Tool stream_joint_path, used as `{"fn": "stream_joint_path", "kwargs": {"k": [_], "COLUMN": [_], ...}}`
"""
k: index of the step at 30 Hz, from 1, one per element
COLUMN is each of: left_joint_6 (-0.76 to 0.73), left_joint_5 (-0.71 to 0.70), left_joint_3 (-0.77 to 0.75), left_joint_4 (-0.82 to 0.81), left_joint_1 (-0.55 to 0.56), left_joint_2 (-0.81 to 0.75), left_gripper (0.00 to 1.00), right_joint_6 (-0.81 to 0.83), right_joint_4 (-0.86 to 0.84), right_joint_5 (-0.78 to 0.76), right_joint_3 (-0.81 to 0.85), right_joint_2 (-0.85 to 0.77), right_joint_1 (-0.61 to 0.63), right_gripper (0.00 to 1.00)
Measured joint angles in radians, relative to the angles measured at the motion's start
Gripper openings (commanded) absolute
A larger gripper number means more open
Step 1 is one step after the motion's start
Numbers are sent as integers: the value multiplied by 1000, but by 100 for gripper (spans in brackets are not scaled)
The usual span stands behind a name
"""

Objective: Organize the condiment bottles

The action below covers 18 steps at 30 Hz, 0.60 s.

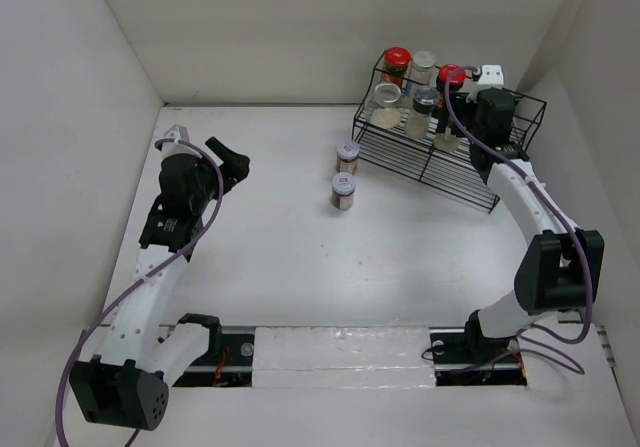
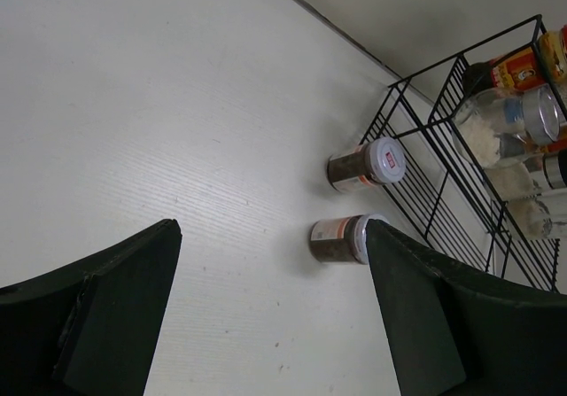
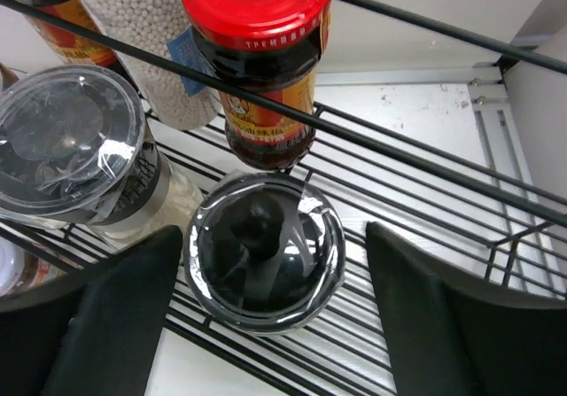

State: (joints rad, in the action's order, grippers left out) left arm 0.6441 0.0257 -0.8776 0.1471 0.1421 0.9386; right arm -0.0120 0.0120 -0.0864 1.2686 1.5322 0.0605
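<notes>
Two silver-lidded jars with brown contents stand on the table, one (image 1: 347,155) just behind the other (image 1: 343,189); both show in the left wrist view, the rear one (image 2: 368,164) and the front one (image 2: 337,239). My left gripper (image 1: 232,162) is open and empty, well to their left, its jaws (image 2: 273,228) facing them. Two red-lidded jars (image 1: 397,62) (image 1: 450,75) and a silver-lidded one (image 1: 423,65) stand on the rack's upper tier. My right gripper (image 3: 270,236) is open, its fingers either side of the black-lidded jar (image 3: 264,250) on the upper shelf, not closed on it.
The black wire rack (image 1: 480,182) stands at the back right by the walls. A clear-lidded jar (image 3: 71,139) with pale contents stands just left of the black-lidded one. A rack wire (image 3: 425,170) crosses in front of the red-lidded jar (image 3: 261,50).
</notes>
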Motion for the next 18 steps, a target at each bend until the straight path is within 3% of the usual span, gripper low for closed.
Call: {"fn": "stream_joint_path", "kwargs": {"k": [4,9,14,18], "left_joint_6": [0,-1,-2,-1], "left_joint_5": [2,8,23,34], "left_joint_3": [0,0,0,0], "left_joint_4": [0,0,-2,-5], "left_joint_1": [0,0,0,0], "left_joint_2": [0,0,0,0], "left_gripper": [81,80,80,80], "right_joint_6": [-5,-7,-11,-15], "right_joint_4": [-19,-20,-100,-154], "right_joint_5": [-5,-48,-20,53], "right_joint_3": [0,-21,-74,-106], "right_joint_2": [-8,-111,-250,-218], "right_joint_1": [0,32,187,342], "right_gripper": [100,100,100,100]}}
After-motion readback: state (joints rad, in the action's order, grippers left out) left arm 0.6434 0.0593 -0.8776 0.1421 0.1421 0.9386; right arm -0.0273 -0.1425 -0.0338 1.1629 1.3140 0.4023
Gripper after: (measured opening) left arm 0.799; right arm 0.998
